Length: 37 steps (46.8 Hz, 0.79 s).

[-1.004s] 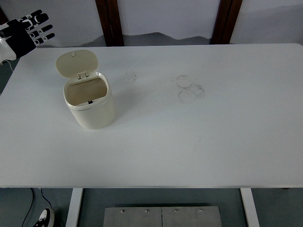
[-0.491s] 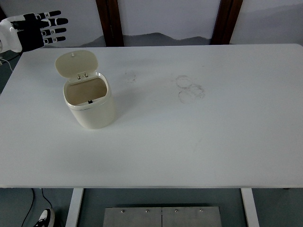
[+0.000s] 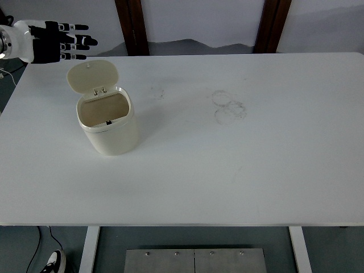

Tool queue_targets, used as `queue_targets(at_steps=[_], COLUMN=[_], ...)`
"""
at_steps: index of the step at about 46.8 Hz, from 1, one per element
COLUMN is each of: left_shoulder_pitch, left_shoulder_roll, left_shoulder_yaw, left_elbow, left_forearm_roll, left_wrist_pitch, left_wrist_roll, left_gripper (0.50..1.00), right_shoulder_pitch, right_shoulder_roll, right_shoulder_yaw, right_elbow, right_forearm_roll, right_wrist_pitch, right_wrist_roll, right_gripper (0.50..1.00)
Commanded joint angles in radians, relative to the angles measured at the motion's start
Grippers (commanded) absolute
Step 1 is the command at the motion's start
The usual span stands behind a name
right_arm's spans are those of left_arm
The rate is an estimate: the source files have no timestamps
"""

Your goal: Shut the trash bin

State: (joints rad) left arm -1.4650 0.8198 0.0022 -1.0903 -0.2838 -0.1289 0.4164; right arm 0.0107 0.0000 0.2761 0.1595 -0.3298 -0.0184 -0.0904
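Below the table's near edge, at the picture's bottom, a grey metal plate (image 3: 194, 260) sits on the floor between two white table legs, and a black-and-white shoe (image 3: 53, 262) with a dark cable beside it shows at the bottom left. The white table (image 3: 227, 182) fills most of the view, and its near half is bare surface. Farther in, toward the left edge and somewhat nearer the far edge than the near one, stands the cream trash bin (image 3: 109, 128) — upright, its mouth open so the tan inner walls show. Its lid (image 3: 92, 76) is hinged at the bin's far rim and stands tilted back, its pale underside facing the camera. To the right of the bin, about mid-table toward the far edge, faint ring-shaped marks (image 3: 227, 106) stain the surface, with a fainter one (image 3: 156, 91) between them and the bin. Above the far left corner hovers the left hand (image 3: 54, 42), black with white segments on the fingers — the fingers stretched straight and slightly spread, pointing right, holding nothing; it is just beyond the lid's top and apart from it. Behind the far edge rise two dark brown wooden posts (image 3: 132, 25) against a pale wall.
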Motion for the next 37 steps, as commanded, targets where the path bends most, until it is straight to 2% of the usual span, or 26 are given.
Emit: queue_targets(at_steps=[1, 8, 16, 27, 37], left_shoulder_pitch=[-0.023, -0.069, -0.103, -0.115, -0.129], left_shoulder_roll=[0.001, -0.002, -0.013, -0.03, -0.028], left_shoulder_yaw=[0.025, 0.085, 0.088, 0.113, 0.136], left_elbow=[0.001, 0.001, 0.0, -0.016, -0.017], left_forearm_roll=[0.0, 0.0, 0.0, 0.0, 0.0], left_wrist_pitch=[0.0, 0.0, 0.0, 0.0, -0.003], left_wrist_roll=[0.022, 0.028, 0.033, 0.131, 0.15], left_gripper=[1.0, 1.0, 1.0, 1.0, 1.0], right_shoulder_pitch=[0.0, 0.0, 0.0, 0.0, 0.0], right_shoulder_roll=[0.0, 0.0, 0.0, 0.0, 0.0], right_shoulder_yaw=[0.0, 0.0, 0.0, 0.0, 0.0], right_elbow=[0.0, 0.0, 0.0, 0.002, 0.002], right_forearm_roll=[0.0, 0.0, 0.0, 0.0, 0.0], right_wrist_pitch=[0.0, 0.0, 0.0, 0.0, 0.0], right_wrist_roll=[0.0, 0.0, 0.0, 0.0, 0.0], right_gripper=[0.995, 0.995, 0.995, 0.995, 0.995])
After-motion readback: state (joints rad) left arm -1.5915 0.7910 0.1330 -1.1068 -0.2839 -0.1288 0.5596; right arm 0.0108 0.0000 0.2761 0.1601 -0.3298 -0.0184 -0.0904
